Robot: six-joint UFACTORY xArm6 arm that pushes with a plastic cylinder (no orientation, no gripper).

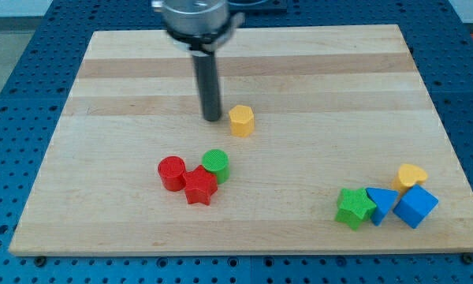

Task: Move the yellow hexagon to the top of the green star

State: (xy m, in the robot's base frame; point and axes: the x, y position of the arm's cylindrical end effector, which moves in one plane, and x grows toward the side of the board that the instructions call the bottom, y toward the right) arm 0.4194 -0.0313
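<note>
Containers: we see none on the board; every block sits loose on the wood.
Red cluster: at the view's lower left of centre we have a red plastic cylinder (pixel 172 173), a red plastic star (pixel 200 187) touching it on the right, and a green plastic cylinder (pixel 216 165) pressed against the star's upper right.
My tip: our dark straight rod comes down from the view's top, and my tip (pixel 212 118) rests on the board above that cluster; it carries no jaws, so it grips nothing.
Yellow hexagon: the yellow plastic hexagon block (pixel 241 121) stands just beside my tip on the view's right; we cannot tell whether they touch.
Green star: the green plastic star (pixel 355 208) lies well apart, at the view's lower right.
Its neighbours: a blue plastic triangular block (pixel 381 204) touches the star's right side, then a blue plastic cube (pixel 415 207), with a yellow plastic heart-like block (pixel 411 176) just above the cube.
Surface: we work on a pale wooden board (pixel 126 87) with lengthwise grain stripes.
Surroundings: a blue perforated base (pixel 16 118) frames the board.
</note>
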